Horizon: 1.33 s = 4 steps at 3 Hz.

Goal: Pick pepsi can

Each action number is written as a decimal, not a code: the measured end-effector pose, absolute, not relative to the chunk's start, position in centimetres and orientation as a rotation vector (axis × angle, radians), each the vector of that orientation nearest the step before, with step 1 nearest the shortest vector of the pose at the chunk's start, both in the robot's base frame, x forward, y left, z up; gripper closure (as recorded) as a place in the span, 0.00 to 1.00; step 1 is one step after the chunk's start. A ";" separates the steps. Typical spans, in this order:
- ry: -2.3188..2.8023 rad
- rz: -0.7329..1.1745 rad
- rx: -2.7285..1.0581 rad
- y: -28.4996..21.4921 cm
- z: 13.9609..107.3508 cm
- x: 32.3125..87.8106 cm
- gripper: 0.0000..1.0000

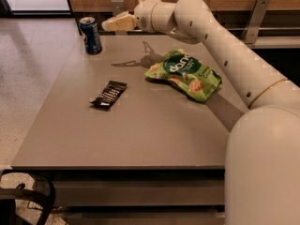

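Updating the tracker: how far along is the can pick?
Done: gripper is out over the table, level with the can top. In hand: the approach; gripper sits just right of the can, apart from it. Left: close in, grasp, lift; can stands upright on the table.

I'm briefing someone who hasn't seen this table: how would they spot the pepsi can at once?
On the grey table, look to the far left corner, just left of the gripper hovering there. The pepsi can stands upright: the only cylinder, dark blue with a silver rim, unlike the flat black wrapper and green snack bag.
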<state>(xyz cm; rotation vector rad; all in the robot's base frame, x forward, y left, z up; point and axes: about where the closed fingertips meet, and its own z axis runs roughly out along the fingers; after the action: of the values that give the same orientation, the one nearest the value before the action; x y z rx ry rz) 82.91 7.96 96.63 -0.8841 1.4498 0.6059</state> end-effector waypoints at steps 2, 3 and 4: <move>1.444 0.654 -0.903 10.9 96.0 83.9 0.00; 1.470 0.675 -0.902 12.4 94.4 85.0 0.00; 1.503 0.725 -0.910 15.0 91.7 86.6 0.00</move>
<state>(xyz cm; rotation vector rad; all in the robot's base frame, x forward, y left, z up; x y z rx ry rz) 86.57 15.03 91.72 -0.9102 1.5034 0.7251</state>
